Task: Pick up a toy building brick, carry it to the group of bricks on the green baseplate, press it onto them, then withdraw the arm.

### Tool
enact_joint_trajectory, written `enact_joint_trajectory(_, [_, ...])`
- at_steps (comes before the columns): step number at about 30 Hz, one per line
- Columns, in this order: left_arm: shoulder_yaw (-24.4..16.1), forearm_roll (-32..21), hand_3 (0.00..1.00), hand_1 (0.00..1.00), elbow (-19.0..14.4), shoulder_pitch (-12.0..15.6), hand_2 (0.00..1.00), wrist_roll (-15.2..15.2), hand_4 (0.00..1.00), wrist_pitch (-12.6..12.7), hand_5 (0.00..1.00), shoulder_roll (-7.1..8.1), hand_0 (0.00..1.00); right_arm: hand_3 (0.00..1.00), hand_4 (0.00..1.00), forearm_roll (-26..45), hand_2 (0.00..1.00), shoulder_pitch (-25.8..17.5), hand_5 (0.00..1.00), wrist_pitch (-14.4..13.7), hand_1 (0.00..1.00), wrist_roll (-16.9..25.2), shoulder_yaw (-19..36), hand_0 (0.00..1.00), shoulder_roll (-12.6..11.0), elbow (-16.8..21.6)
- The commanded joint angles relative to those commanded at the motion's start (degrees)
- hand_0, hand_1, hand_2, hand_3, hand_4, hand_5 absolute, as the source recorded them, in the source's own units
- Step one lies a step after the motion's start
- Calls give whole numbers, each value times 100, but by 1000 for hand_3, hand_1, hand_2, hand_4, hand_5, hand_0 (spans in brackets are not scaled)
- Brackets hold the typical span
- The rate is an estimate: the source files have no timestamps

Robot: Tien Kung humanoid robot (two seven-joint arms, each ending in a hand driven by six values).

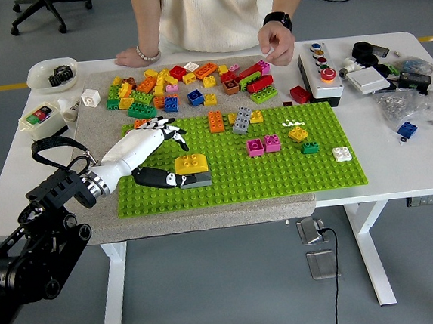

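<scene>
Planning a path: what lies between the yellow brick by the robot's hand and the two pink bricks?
Only bare green baseplate studs between yellow brick and pink bricks, head view.
</scene>
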Motion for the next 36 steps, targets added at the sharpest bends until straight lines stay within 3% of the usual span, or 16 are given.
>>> enact_joint_trajectory(36, [79, 1, 592, 984, 80, 57, 870, -16, 998, -24, 600, -56, 998, 618, 824, -18, 674, 4, 521, 3, 633, 0, 3, 741, -6, 0])
